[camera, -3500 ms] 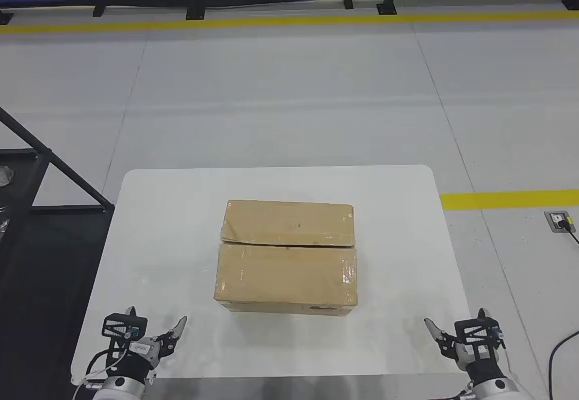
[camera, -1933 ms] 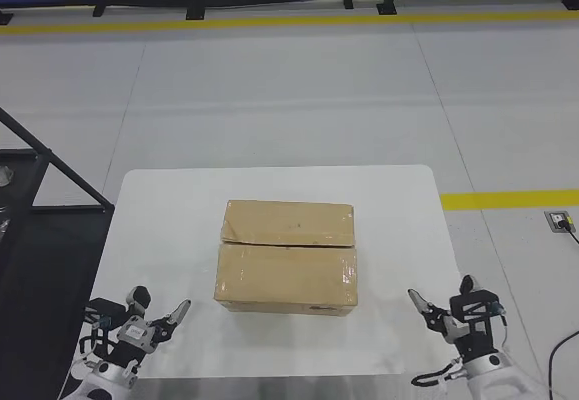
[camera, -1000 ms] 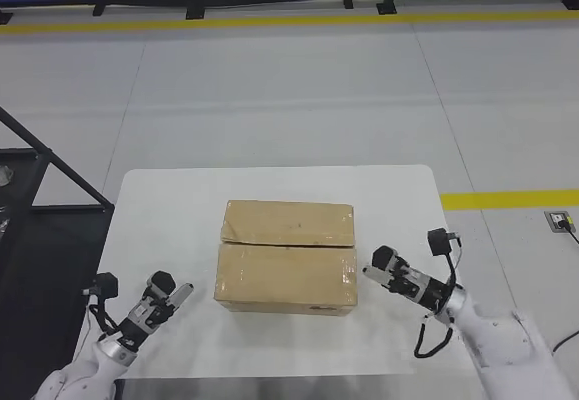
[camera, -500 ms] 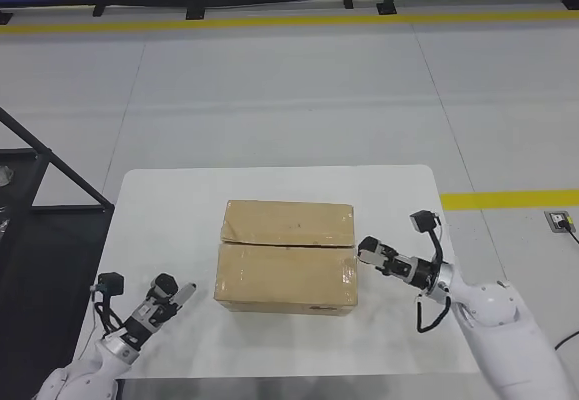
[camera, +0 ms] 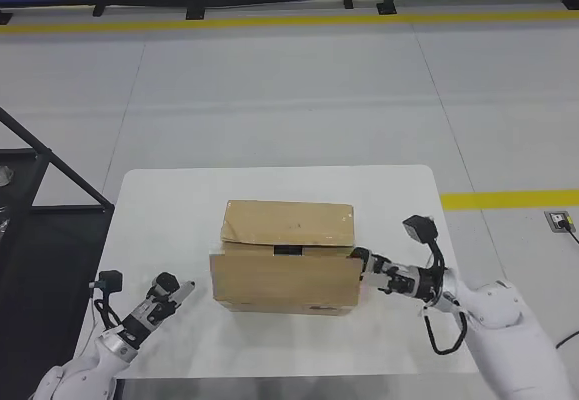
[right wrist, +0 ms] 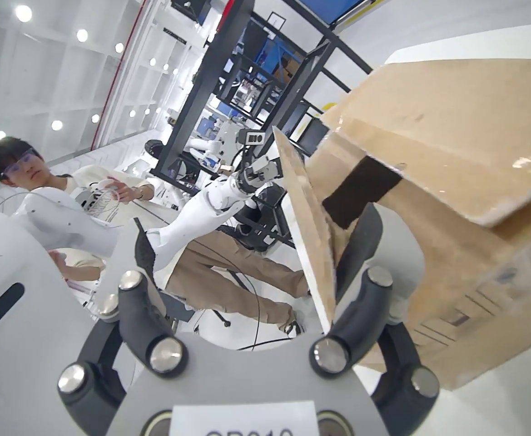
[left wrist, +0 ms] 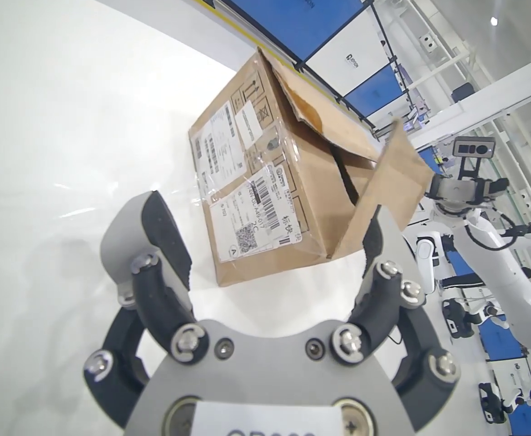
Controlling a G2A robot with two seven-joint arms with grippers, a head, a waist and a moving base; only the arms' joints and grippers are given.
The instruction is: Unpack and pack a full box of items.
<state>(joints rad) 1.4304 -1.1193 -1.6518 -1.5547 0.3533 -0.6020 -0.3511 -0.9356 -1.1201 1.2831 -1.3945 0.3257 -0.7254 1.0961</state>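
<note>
Brown corrugated cardboard box [camera: 289, 218], oblong and sealed in places with clear tape, sits at the middle of the white rectangular table [camera: 169, 215]. Its long sides run across the robot's front. The far top flap lies flat, while the near top flap [camera: 274, 272] is tilted up along its free edge, leaving a dark slit between the two flaps. White printed labels [left wrist: 247, 201] cover the box's left end.

The right end effector [camera: 362, 264] is at the box's right end, level with the raised flap's corner. In the right wrist view the right end effector [right wrist: 254, 224] has its fingers spread wide. The flap's [right wrist: 306, 229] edge stands between them, lying against one finger [right wrist: 360, 238], while the other finger is well apart from it; nothing is clamped.

The left end effector [camera: 174, 288] is low over the table near its front left part, apart from the box and pointing towards its labelled end. In the left wrist view its two dark-padded fingers are spread wide around nothing.
</note>
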